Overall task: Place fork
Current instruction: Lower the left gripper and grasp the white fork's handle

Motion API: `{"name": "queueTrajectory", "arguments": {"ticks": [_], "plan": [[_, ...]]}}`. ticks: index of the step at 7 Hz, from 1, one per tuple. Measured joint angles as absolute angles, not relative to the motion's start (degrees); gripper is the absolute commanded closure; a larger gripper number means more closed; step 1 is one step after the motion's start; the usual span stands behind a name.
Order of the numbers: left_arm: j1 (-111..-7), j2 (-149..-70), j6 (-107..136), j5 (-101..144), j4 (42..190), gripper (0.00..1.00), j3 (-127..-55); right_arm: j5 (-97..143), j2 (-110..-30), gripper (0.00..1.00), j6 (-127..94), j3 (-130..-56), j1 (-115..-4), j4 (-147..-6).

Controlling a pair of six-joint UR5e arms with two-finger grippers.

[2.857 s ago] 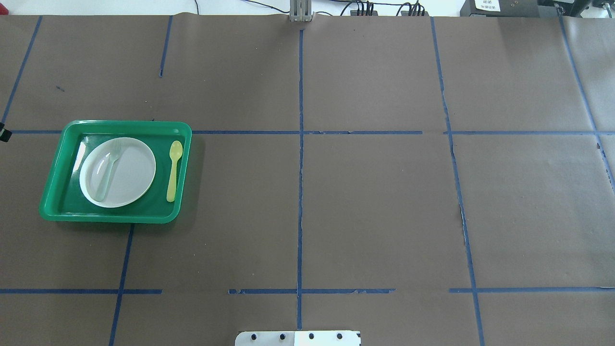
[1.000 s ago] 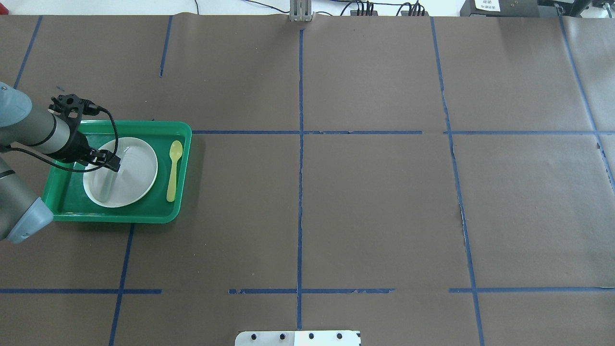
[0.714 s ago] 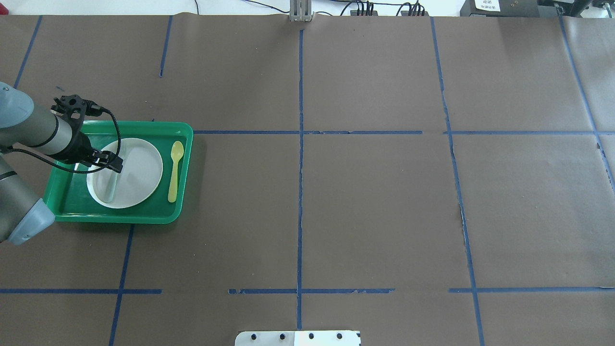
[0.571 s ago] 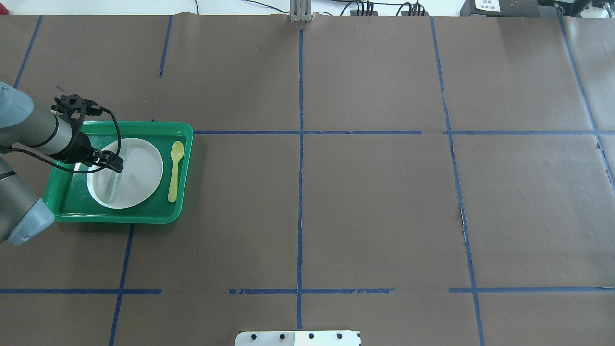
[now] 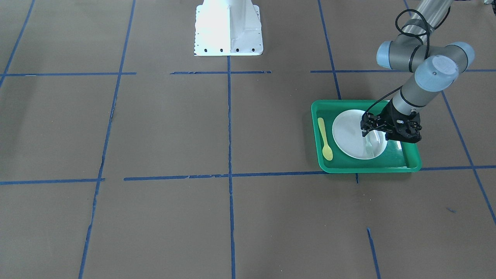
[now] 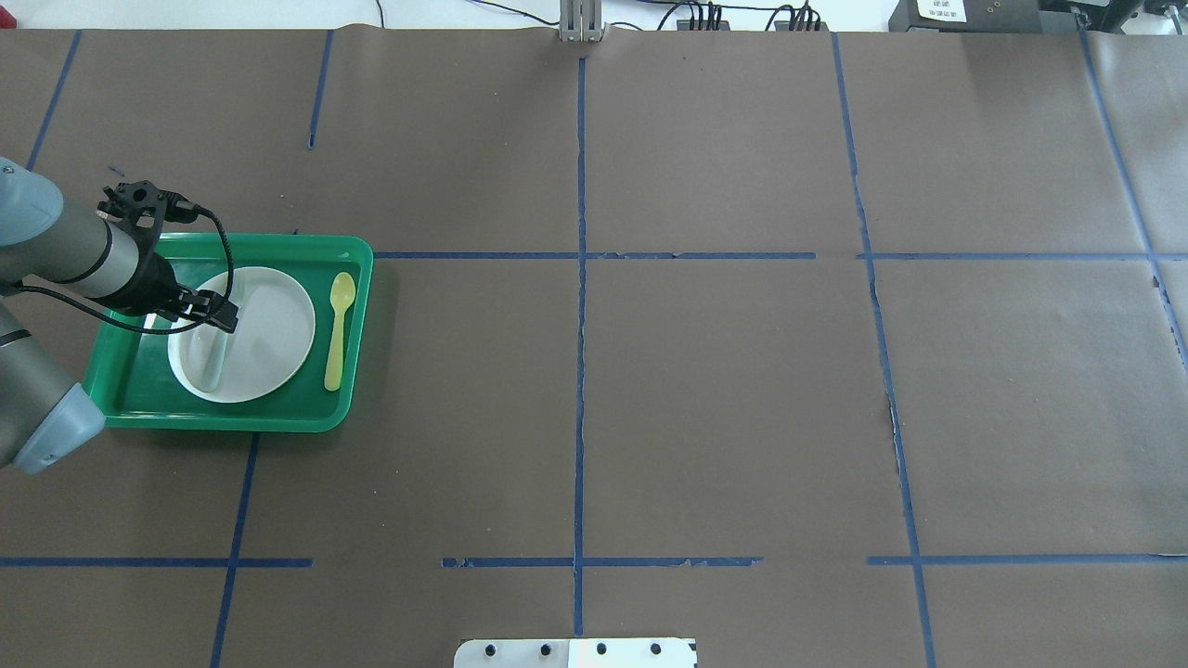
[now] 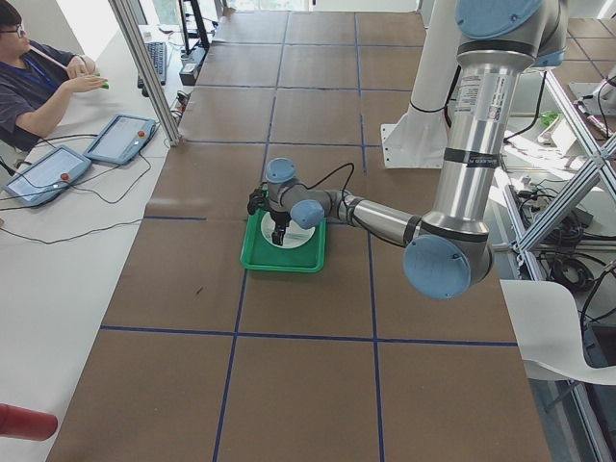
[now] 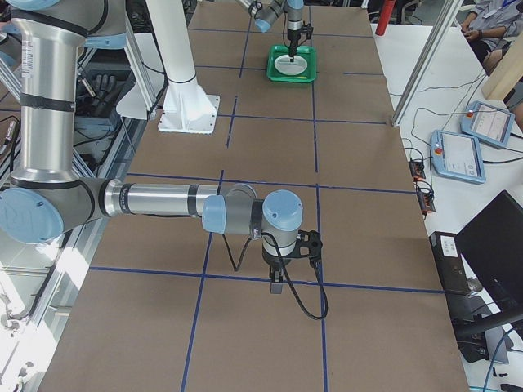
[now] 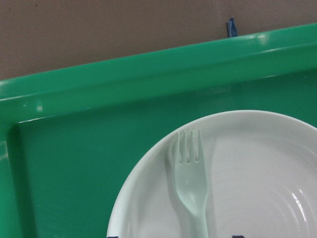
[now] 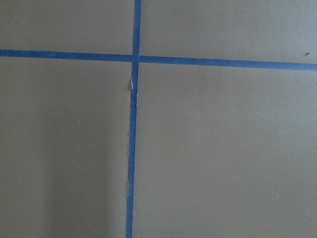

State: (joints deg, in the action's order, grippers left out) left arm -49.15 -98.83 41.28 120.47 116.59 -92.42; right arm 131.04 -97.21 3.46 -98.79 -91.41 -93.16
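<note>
- Overhead exterior: we find the fork (image 6: 212, 364) on the plate (image 6: 269, 339), long axis running away from the robot.
- Left gripper (image 6: 223, 321), the nearer, hangs over its handle, jaws apart, holding nothing.
- Right gripper (image 8: 276, 286): holding nothing, over the table; open or closed, we cannot tell.

Little pale see-through plastic fork (image 9: 190, 184), lying flat on the white plate (image 9: 262, 168), lower middle of the left wrist view, tines pointing up-frame.

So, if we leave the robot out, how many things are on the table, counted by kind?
tray: 1
plate: 1
fork: 1
spoon: 1
Total: 4
</note>
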Motion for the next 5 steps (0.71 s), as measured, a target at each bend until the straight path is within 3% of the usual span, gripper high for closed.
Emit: {"name": "queueTrajectory", "arguments": {"ticks": [3, 5], "plan": [[-48.5, -99.0, 42.0, 120.5, 116.6, 0.23, -92.3, 131.0, -97.2, 0.0, 3.5, -98.8, -91.4, -93.2], [-47.2, -99.0, 43.8, 120.5, 116.9, 0.37, -92.3, 131.0, -97.2, 0.0, 3.5, -98.8, -91.4, -93.2]]}}
